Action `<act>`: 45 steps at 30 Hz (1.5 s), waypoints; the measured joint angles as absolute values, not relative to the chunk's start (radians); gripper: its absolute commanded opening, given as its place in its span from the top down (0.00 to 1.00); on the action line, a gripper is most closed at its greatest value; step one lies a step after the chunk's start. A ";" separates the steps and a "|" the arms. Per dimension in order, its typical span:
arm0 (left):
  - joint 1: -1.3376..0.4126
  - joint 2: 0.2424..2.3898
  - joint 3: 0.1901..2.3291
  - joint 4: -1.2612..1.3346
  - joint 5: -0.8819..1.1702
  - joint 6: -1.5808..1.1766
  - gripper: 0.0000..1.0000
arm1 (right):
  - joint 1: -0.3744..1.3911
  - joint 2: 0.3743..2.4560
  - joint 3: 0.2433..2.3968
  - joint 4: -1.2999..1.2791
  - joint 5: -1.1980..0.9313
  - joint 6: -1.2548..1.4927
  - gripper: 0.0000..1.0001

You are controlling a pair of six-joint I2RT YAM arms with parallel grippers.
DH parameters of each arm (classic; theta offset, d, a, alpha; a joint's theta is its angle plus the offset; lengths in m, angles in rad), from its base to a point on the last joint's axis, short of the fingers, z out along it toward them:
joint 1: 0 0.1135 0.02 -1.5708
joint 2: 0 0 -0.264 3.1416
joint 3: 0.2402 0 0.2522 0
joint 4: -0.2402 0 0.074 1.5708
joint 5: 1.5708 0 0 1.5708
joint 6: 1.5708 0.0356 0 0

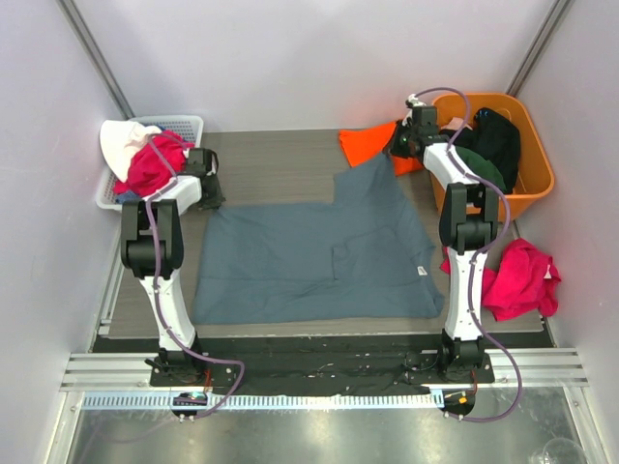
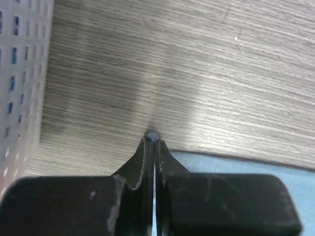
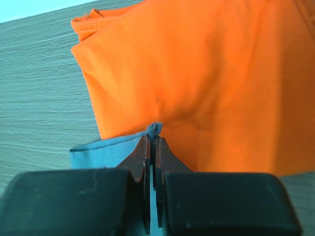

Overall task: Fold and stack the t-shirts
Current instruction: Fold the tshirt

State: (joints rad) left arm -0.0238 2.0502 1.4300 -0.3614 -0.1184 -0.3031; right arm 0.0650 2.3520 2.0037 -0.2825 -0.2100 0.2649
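The slate blue-grey t-shirt [image 1: 314,256] lies spread over the middle of the table. My left gripper [image 1: 209,188] is shut on its far left corner; blue cloth [image 2: 231,164] pokes out between the jaws in the left wrist view, low over the wood. My right gripper [image 1: 401,145] is shut on the shirt's far right corner [image 3: 106,147], held over the bright orange t-shirt [image 1: 372,143]. The orange t-shirt [image 3: 197,83] lies at the back right and fills the right wrist view.
A white perforated basket [image 1: 189,126] with red and white clothes stands at the back left. An orange plastic tub [image 1: 527,155] with dark clothes stands at the back right. A magenta garment [image 1: 517,280] lies at the right edge of the table.
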 measured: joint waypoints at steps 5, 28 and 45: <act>-0.024 2.038 1.430 -0.399 -0.077 -0.303 1.00 | 0.056 2.252 1.934 -0.285 -0.162 0.273 0.99; -0.024 1.644 1.219 -0.495 -0.054 -0.311 1.00 | 0.037 1.652 1.281 -0.306 -0.011 0.390 0.99; -0.024 1.538 1.072 -0.527 -0.071 -0.359 1.00 | 0.037 1.242 0.991 -0.479 0.062 0.535 0.99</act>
State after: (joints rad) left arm -0.0238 1.5375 1.0721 -0.5274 -0.0711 -0.3592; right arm 0.0372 1.2419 0.9909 -0.4789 0.0616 0.5346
